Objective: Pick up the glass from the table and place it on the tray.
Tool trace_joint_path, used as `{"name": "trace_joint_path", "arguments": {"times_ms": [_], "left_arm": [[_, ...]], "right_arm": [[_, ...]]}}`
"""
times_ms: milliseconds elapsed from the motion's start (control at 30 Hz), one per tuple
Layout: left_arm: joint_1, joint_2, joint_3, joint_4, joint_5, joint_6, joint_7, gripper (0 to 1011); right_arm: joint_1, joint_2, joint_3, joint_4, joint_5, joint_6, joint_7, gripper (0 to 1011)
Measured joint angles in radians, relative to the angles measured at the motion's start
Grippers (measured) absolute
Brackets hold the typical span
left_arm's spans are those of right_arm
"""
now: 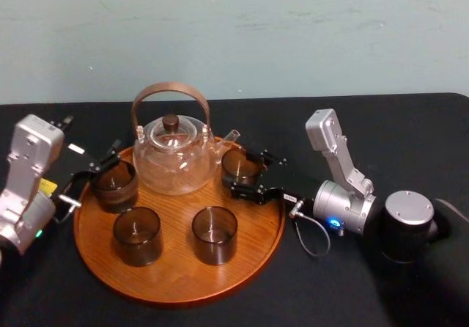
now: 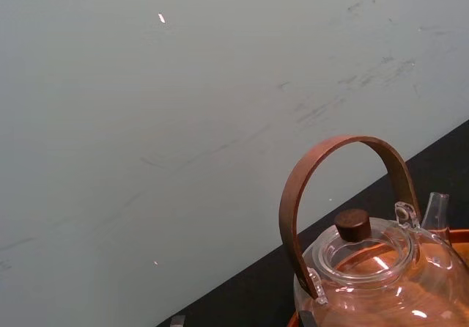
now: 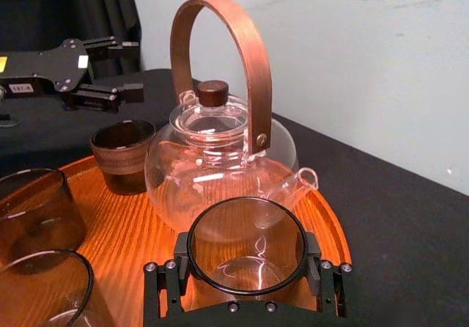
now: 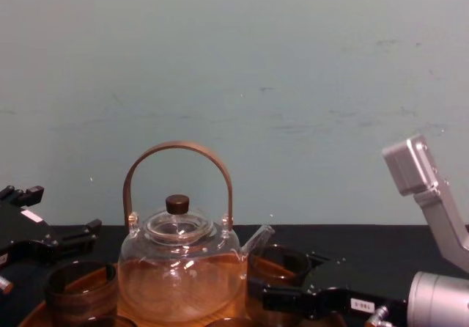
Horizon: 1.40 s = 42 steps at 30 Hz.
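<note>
Head view, tray point(image 1: 176, 272): round and orange-brown, at the centre of the frame on the black table point(image 1: 410, 133).
Head view, teapot point(image 1: 174, 158): clear glass, upright on the upper part of the tray.
Head view, glass point(image 1: 242, 167): upright just inside the tray's upper-right rim, right of the teapot's spout.
Head view, right gripper point(image 1: 240, 171): reaches in from the right, one jaw on each side of the glass.
Head view, left gripper point(image 1: 94, 174): at the tray's left edge with jaws spread, just beside the left rear glass point(image 1: 115, 186); contact cannot be told.
Head view, other glasses: front-left glass point(image 1: 137, 235) and front-centre glass point(image 1: 215, 234) stand apart on the lower part of the tray.
Left wrist view, teapot: lower right of the frame, brown handle arched over the lid, pale wall point(image 2: 146, 122) behind.
Right wrist view, glass: lower centre, pads point(image 3: 316, 267) pressed to its two sides, over the tray; whether its base rests there cannot be told.
Right wrist view, left gripper: upper left, jaws apart.
Chest view, glass: lower right of centre, beside the spout, pinched by the right gripper.
Chest view, left gripper: lower left edge.
</note>
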Motion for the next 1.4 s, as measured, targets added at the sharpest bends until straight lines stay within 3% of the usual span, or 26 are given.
{"name": "trace_joint_path", "arguments": {"times_ms": [1033, 1200, 1400], "left_arm": [[0.000, 0.000, 0.000, 0.000, 0.000, 0.000, 0.000, 1001], [0.000, 0.000, 0.000, 0.000, 0.000, 0.000, 0.000, 1001], [0.000, 0.000, 0.000, 0.000, 0.000, 0.000, 0.000, 1002]], "right_arm": [[-0.004, 0.005, -0.008, 0.002, -0.026, 0.000, -0.014, 905], [-0.004, 0.005, -0.007, 0.002, -0.025, 0.000, -0.013, 999], [-0.004, 0.005, -0.007, 0.003, -0.024, 0.000, -0.012, 1002]]}}
